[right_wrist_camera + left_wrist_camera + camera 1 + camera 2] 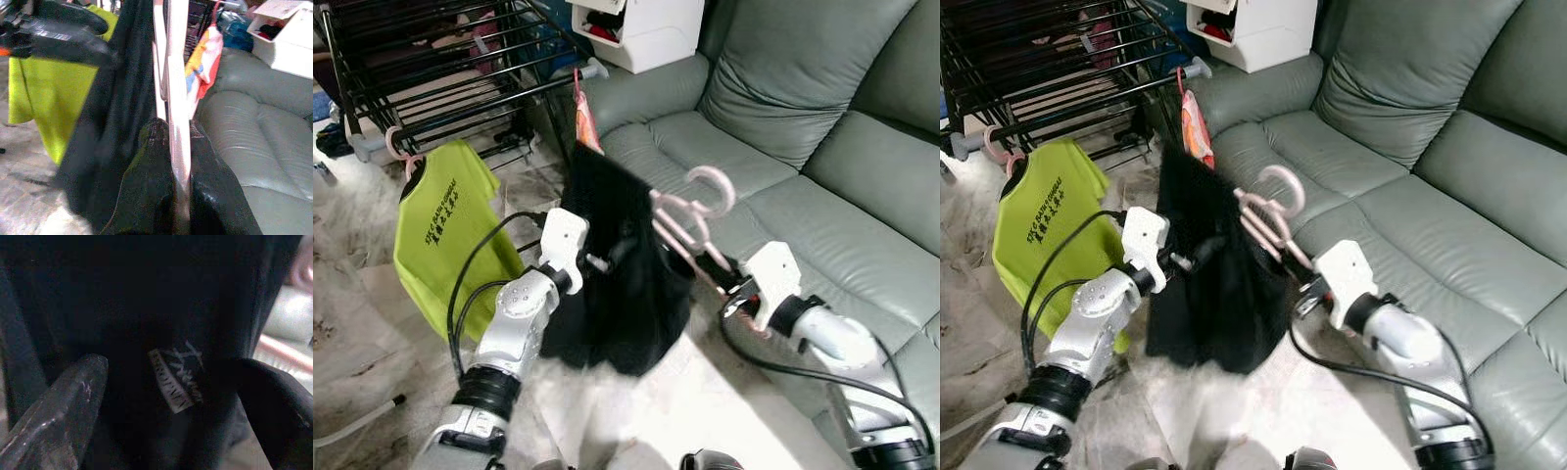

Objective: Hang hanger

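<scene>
A pink hanger (690, 220) carries a black garment (617, 294) in mid-air in front of the sofa, its hook (715, 186) pointing up. My right gripper (729, 279) is shut on the hanger's lower end; in the right wrist view the pink bar (177, 98) runs between its two fingers (151, 196). My left gripper (607, 262) is pushed against the garment's side, open, with dark cloth and a white label (178, 382) between its spread fingers (63, 411). The black drying rack (440, 69) stands behind, up and to the left.
A lime-green shirt (440, 230) hangs from the rack's near rail on another pink hanger. An orange patterned cloth (585, 117) dangles at the rack's right end. A grey-green sofa (822, 147) lies to the right, with a white box (646, 34) behind its arm.
</scene>
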Robot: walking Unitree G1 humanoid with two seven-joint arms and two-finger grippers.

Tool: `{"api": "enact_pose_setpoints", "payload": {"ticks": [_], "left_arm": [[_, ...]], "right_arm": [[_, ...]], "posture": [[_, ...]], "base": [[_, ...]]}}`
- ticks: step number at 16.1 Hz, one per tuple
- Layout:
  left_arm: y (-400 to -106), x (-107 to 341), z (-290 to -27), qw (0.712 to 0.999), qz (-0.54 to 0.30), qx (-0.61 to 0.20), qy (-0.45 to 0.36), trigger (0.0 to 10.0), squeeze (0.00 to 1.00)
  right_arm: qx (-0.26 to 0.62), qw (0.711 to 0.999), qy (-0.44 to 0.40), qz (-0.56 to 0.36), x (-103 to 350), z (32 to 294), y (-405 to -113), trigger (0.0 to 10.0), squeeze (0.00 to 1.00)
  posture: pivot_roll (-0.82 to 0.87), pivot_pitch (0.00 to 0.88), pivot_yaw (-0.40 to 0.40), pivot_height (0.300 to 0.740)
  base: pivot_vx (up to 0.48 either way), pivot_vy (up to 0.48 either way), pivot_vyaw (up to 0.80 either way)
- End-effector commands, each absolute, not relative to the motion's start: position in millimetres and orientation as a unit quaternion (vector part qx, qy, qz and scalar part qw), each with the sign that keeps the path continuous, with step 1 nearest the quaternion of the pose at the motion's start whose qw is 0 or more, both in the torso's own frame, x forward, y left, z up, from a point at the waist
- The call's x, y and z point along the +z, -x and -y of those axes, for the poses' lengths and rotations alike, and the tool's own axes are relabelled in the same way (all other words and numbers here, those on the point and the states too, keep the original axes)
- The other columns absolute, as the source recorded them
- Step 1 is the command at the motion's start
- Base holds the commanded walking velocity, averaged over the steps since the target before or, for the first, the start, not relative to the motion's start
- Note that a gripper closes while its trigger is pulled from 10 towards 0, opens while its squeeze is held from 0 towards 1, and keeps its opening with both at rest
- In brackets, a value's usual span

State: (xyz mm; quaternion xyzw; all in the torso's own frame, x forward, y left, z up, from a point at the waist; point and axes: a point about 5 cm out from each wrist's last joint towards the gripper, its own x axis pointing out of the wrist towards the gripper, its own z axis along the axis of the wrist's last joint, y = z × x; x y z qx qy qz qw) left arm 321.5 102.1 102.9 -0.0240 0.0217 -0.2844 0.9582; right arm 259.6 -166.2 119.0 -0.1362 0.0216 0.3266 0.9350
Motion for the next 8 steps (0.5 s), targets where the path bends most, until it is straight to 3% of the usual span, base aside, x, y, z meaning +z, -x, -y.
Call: {"api": "enact_pose_setpoints", "payload": {"ticks": [1, 8], "left_arm": [[-328.8, 117.2, -106.5, 0.961, -0.005, -0.271, 0.05, 10.0, 0.0], [-322.8, 125.5, -88.4, 0.94, -0.021, -0.316, 0.126, 10.0, 0.0]], "right_arm": [[0.341, 0.929, 0.14, 0.021, 136.0, 158.4, -261.0, 10.0, 0.0], [0.345, 0.928, 0.139, 0.016, 132.8, 155.6, -260.0, 10.0, 0.0]], "posture": [[-0.12, 0.0, 0.064, 0.74], [-0.12, 0.0, 0.064, 0.74]], "base": [[0.0, 0.0, 0.0], [0.0, 0.0, 0.0]]}}
